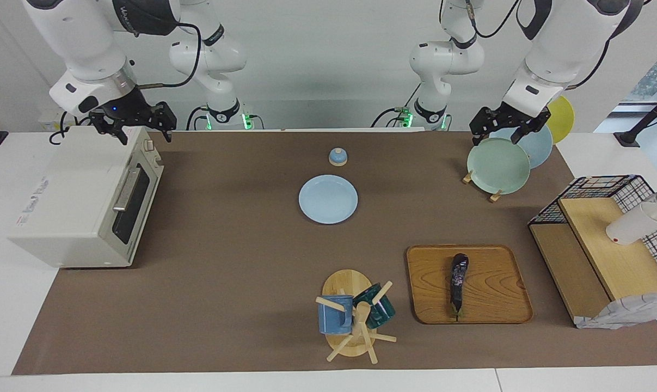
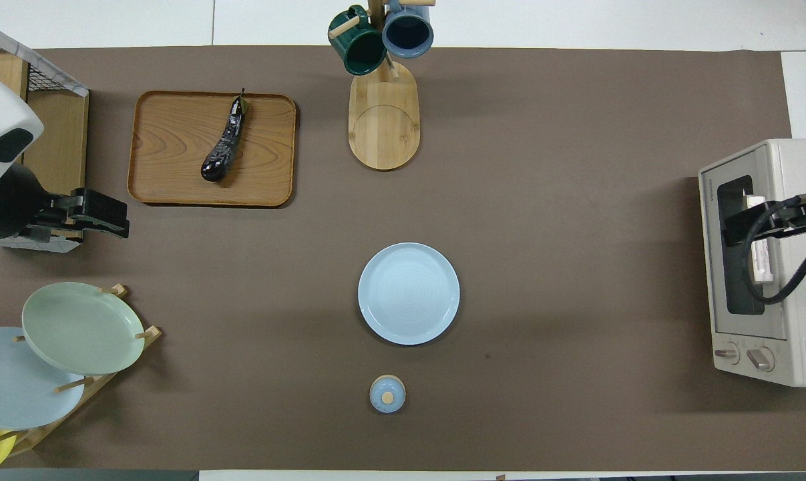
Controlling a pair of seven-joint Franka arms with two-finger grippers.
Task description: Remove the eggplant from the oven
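Eggplant (image 1: 458,283), slim, glossy dark purple-black with a greenish stem end, lies on a rounded-corner wood-grain tray (image 1: 497,267), well apart from the oven (image 1: 83,201), toward the left arm's end of the table (image 1: 225,261). Oven is boxy, off-white metal, dark glass door shut, silver bar handle, two knobs; "TOSHIBA" reads along the door frame in the overhead view, plus a red-and-white warning sticker by the knobs, text too small to read. Writing on the oven top is illegible.

Right claw (image 1: 135,122) hangs over the middle of the oven's door side, released, grasping nothing. Left claw (image 1: 499,128) hangs between the tray and the plate rack (image 1: 491,193) with its green, pale blue and yellow glazed plates, released, empty.

Round pale blue plate (image 1: 328,198) sits mid-table, nearer the robots than the tray; small blue domed lid with a wooden knob (image 1: 337,157) just beside it. Wooden mug tree (image 1: 355,321) with blue and green mugs sits beside the tray. Wire-and-wood shelf (image 1: 606,245) stands at the table end beside the tray.

Matte brown mat covers the white table; plain white wall.
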